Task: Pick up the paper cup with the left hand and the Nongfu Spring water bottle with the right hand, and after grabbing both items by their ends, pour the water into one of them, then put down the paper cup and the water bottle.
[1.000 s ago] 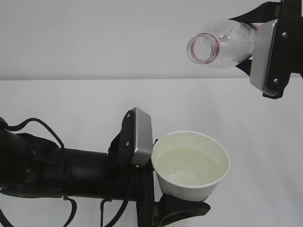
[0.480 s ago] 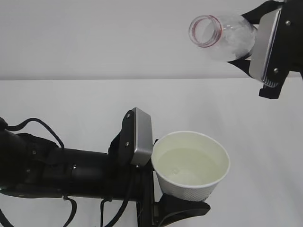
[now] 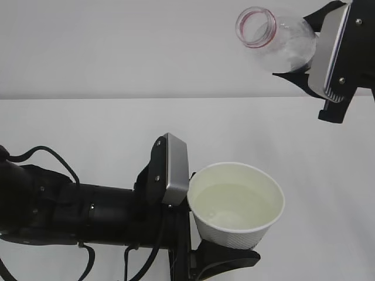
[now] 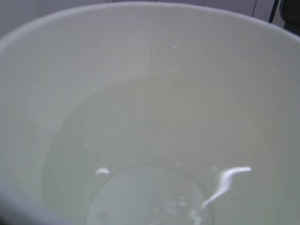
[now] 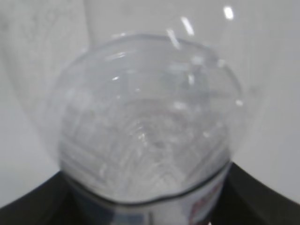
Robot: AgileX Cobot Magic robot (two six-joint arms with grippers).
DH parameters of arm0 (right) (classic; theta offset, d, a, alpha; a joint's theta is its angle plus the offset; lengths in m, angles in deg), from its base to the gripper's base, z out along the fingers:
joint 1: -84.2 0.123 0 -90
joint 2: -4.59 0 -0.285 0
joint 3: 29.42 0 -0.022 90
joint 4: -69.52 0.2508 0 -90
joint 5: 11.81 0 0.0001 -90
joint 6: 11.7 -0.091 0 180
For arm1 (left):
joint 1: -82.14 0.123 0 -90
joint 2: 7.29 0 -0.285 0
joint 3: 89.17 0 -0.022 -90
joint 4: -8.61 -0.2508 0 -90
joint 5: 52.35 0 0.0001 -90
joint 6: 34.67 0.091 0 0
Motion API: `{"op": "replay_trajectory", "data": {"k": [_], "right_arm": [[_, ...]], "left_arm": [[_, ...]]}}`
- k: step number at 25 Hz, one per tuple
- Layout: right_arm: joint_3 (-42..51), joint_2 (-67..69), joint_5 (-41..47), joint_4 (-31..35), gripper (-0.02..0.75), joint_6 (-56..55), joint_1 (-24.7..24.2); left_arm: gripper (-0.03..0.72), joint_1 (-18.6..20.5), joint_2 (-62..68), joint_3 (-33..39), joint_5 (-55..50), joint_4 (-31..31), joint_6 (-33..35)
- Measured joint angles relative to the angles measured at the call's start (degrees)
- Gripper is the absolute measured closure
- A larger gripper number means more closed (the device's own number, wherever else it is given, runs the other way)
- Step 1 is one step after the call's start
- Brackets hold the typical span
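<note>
Tipped back since a second ago, the Nongfu Spring water bottle (image 3: 280, 41) now points its open mouth up and left, high at upper right in the exterior view, well clear of the paper cup (image 3: 237, 205); pouring looks finished. The right hand (image 3: 335, 55) is clamped on the bottle's base end; the left hand (image 3: 170, 175), reaching level, clamps the cup above the surface (image 3: 88, 123).

Left wrist view: water (image 4: 154, 154) lies in the cup.

Right wrist view: the bottle appears empty.
</note>
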Motion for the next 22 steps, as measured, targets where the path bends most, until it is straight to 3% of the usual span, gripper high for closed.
{"op": "replay_trajectory", "data": {"k": [22], "right_arm": [[0.0,0.0,0.0,-0.6,0.259,-8.1,0.0]], "left_arm": [[0.109,0.0,0.0,0.0,0.0,0.0,0.0]]}}
